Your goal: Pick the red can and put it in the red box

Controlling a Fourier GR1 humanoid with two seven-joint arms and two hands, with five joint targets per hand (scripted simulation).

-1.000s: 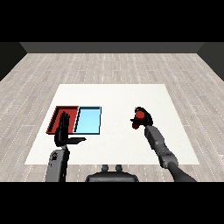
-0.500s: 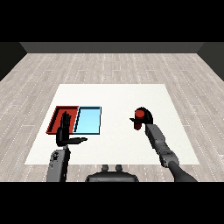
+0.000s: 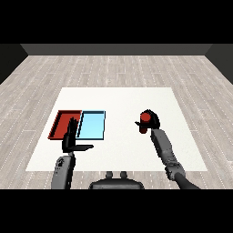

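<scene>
Head view: the red can is being held in the curled fingers of the right hand, now slightly more upright than a second ago. Red tray is being left well apart at the left, so carrying is judged barely begun; the left hand is being kept straight-fingered.

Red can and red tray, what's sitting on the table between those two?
The light blue tray, right beside the red tray. From it to the red can, which the right hand curls round, the head view shows only bare white table.
</scene>
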